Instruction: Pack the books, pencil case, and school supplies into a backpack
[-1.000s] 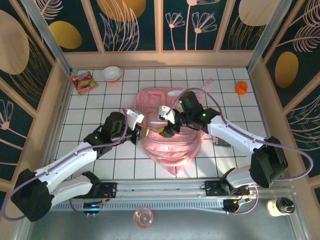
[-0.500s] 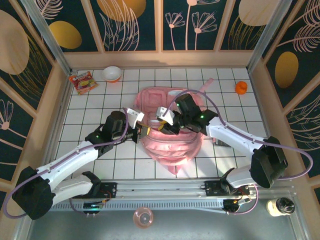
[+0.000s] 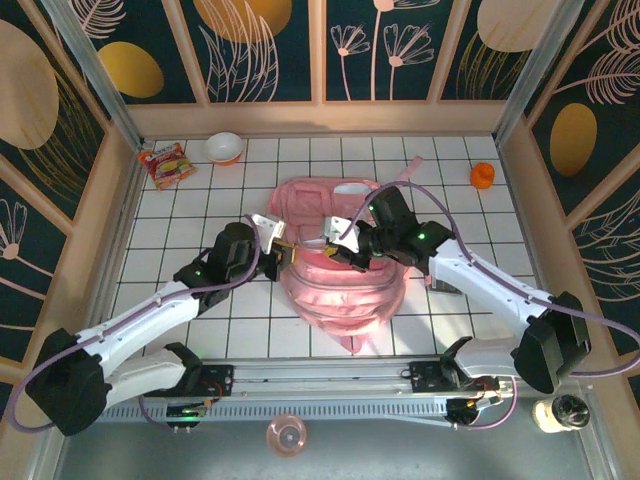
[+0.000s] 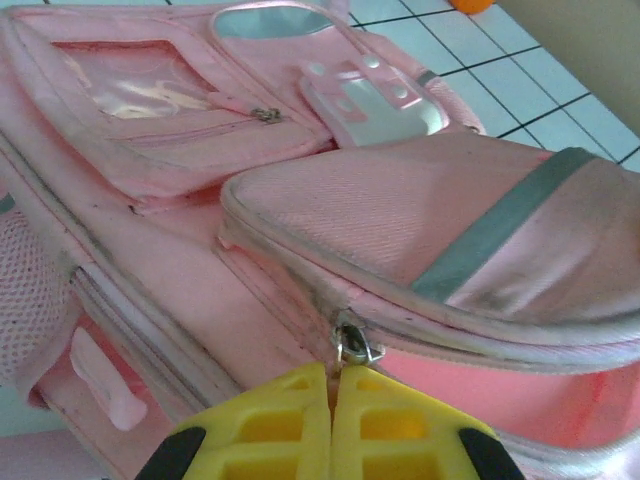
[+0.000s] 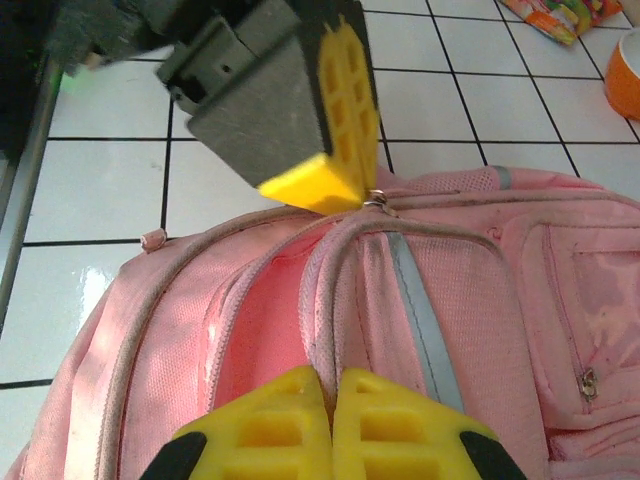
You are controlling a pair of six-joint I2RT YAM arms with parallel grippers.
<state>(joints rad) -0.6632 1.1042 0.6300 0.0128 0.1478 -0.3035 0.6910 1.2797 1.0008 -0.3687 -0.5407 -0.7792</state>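
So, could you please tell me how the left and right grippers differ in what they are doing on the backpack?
The left gripper pinches the metal zip pull; the right gripper pinches the pocket rim. The left reaches in from the left of the pink backpack, the right from the right. Both are shut.

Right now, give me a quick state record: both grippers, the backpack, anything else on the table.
left gripper: shut on the zipper pull of the backpack
right gripper: shut on the piped edge of the backpack's front flap
backpack: pink, lying flat mid-table, between the two arms
far side of table: snack packet, bowl, orange object, all apart from the backpack
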